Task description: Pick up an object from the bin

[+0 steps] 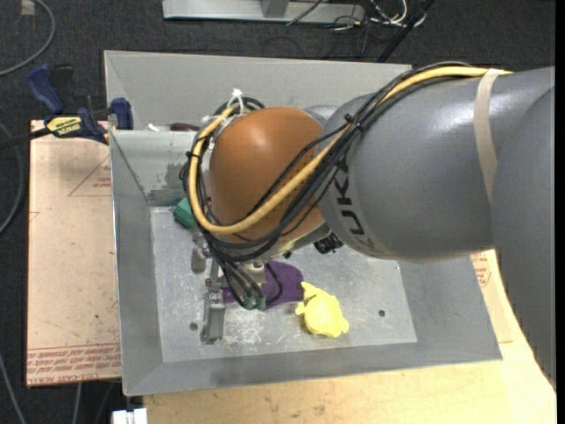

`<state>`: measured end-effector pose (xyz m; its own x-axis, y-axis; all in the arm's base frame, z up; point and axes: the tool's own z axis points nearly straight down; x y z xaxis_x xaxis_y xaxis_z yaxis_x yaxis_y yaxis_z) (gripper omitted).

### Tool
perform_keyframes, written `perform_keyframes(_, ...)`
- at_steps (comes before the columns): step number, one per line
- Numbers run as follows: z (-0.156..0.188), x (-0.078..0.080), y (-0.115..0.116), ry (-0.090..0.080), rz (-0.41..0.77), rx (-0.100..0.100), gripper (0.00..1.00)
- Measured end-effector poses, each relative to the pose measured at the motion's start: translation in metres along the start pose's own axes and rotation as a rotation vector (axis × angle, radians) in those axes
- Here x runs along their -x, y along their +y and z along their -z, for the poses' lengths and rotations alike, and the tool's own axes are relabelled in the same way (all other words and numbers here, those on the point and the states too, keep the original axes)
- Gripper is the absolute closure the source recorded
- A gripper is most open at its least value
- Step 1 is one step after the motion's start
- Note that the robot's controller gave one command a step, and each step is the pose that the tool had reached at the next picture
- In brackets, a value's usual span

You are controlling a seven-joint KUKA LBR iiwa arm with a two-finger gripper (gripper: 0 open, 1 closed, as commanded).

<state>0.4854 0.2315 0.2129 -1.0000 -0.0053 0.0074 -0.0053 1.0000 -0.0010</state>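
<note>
My gripper (212, 323) hangs low over the front left of the bin floor, its metal tip close to the floor. Just to its right lies a purple soft thing (284, 281), partly hidden under the wrist and its cables. A yellow lumpy toy (322, 314) rests on the floor to the right of the purple thing, apart from the gripper. A green thing (184, 212) peeks out at the left, behind the gripper, mostly covered by the orange dome.
The arm and its orange dome cover the middle and back of the bin. The bin's left wall stands close to the gripper. Bare floor shows at the front right, beyond the yellow toy.
</note>
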Motion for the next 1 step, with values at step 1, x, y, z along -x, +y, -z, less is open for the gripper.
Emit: perform_keyframes(1, 0.0045, 0.0016, -0.0014, -0.007, -0.005, 0.002, 0.0)
